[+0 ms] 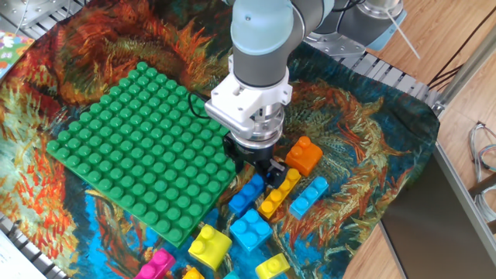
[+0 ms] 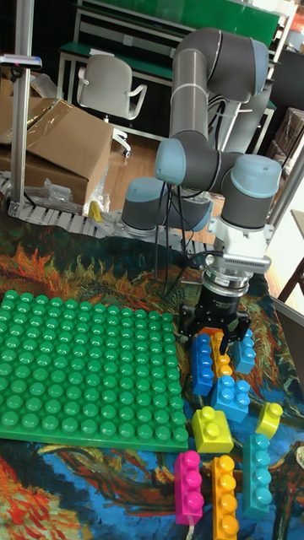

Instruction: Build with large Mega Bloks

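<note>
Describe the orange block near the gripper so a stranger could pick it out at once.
Start at the big green studded plate, then go to its right side, where the gripper hangs over a cluster of loose bricks. Just right of the gripper sits the orange block. It is short and chunky, with two raised studs showing on top, unlike the long yellow-orange brick and light blue brick beside it.

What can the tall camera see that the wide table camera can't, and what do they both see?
Only the tall fixed view shows the room behind: a gray chair, a cardboard box, and the whole of the pink brick and the teal long brick. Only the fixed view shows the orange square brick plainly, plus the wooden floor at right. Both show the green studded plate, the claw low over the bricks, and the yellow square brick.
</note>
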You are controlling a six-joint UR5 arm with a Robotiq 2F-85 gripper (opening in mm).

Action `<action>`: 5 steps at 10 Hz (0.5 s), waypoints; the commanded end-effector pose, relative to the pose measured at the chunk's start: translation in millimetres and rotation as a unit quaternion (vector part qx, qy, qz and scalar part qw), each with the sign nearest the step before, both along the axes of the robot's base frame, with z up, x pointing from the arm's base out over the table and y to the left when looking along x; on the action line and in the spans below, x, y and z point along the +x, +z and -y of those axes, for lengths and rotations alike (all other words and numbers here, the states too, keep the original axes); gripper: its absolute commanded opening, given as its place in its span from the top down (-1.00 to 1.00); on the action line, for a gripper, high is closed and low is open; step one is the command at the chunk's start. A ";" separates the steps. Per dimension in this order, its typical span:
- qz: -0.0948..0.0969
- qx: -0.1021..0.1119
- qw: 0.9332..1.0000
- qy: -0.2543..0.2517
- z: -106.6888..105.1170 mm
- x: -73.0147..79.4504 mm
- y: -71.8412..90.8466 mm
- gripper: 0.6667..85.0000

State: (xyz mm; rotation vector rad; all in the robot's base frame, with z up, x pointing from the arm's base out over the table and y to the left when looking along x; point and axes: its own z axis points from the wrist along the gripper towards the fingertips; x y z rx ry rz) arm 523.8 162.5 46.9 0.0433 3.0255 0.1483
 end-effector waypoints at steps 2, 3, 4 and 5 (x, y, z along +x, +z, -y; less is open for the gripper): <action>-0.001 -0.010 1.000 -0.006 7.6 -2.2 -7.8 -0.50; 0.006 -0.014 1.000 0.000 9.7 -1.7 -11.8 -0.49; 0.012 -0.015 1.000 0.001 7.1 0.8 -14.5 -0.49; 0.012 -0.015 1.000 0.000 2.6 2.6 -15.1 -0.49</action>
